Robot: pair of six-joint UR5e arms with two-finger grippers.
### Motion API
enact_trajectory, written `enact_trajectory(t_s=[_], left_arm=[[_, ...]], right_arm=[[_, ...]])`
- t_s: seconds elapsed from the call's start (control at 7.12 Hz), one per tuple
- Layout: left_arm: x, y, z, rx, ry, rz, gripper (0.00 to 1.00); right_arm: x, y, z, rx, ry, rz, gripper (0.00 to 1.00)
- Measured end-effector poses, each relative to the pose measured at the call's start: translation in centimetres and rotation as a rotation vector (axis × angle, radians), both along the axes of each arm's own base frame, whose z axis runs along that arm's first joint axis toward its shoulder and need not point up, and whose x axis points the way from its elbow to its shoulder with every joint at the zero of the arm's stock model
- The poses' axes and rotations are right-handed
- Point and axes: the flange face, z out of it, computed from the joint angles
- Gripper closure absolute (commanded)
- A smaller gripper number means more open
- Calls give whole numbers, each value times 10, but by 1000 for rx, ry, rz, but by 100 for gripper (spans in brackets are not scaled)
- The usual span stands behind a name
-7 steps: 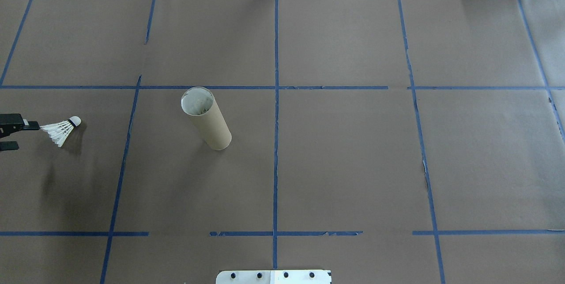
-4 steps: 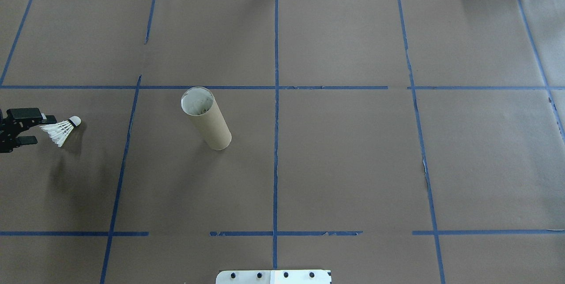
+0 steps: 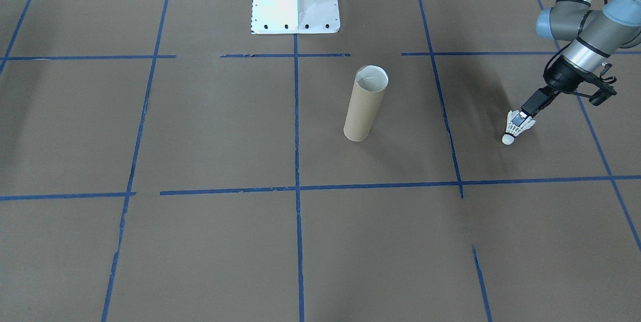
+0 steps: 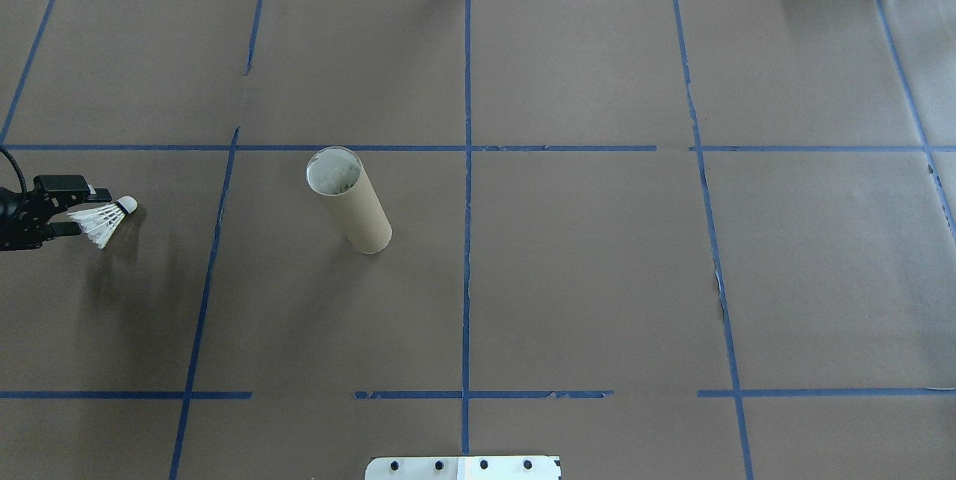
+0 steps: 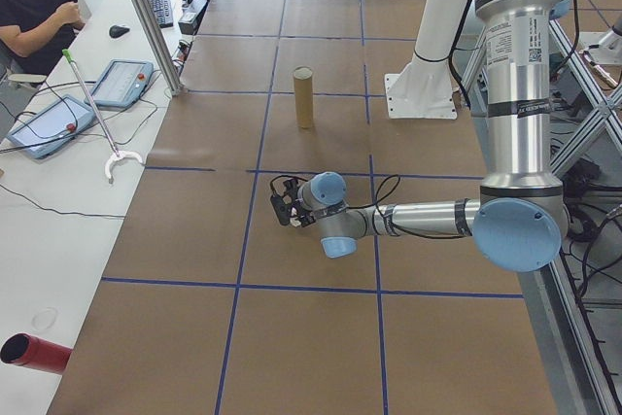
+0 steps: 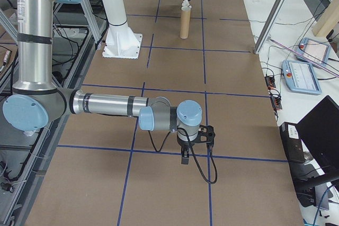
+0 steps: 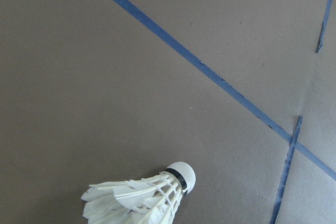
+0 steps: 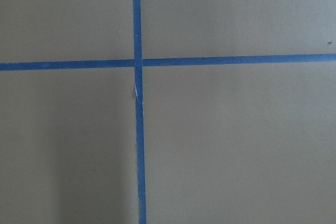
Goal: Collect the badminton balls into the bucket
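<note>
Currently, the shuttlecock [image 4: 104, 222] lies on its side on the brown paper-covered surface [image 4: 582, 278], far toward the robot's left, with its cork tip [image 4: 127, 204] pointing away from the left hand [image 4: 84, 213] and its feather skirt toward it. The left hand's fingers [image 4: 97, 195] are spread and straddle the skirt's open end; in the overhead and front-facing views they do not appear to have pressed onto the feathers yet. The bucket [image 4: 348, 201], a brown cardboard tube, stands upright, well apart from the shuttlecock, toward the middle of the surface, its pale open mouth facing up. The right hand [image 6: 185, 156] hangs low over bare paper on the far side of the surface and shows only from the side, so whether it is spread or pressed together cannot be told.

Handling judgement: the shuttlecock is very light and will shift or roll at a slight nudge. Its feathers are thin, springy and easily crushed, whereas the cork tip and the black band just behind it are firm. The safest hold is likely low on the skirt near the band, with gentle pressure; a pinch on the flared rim may bend the feathers and let the piece slip. For the tube's narrow mouth, cork-down release seems most reliable.
</note>
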Motion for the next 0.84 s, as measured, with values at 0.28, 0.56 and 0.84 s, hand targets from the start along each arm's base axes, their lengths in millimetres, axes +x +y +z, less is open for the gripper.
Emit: enact_trajectory(t_s=[0.28, 0.56, 0.84], left_arm=[[1, 0, 1, 0, 3, 6, 100], [2, 1, -1, 1, 10, 12, 100], [3, 5, -17, 7, 43, 56, 100]], right_arm=[[0, 0, 0, 0, 0, 0, 0], [0, 0, 0, 0, 0, 0, 0], [0, 0, 0, 0, 0, 0, 0]])
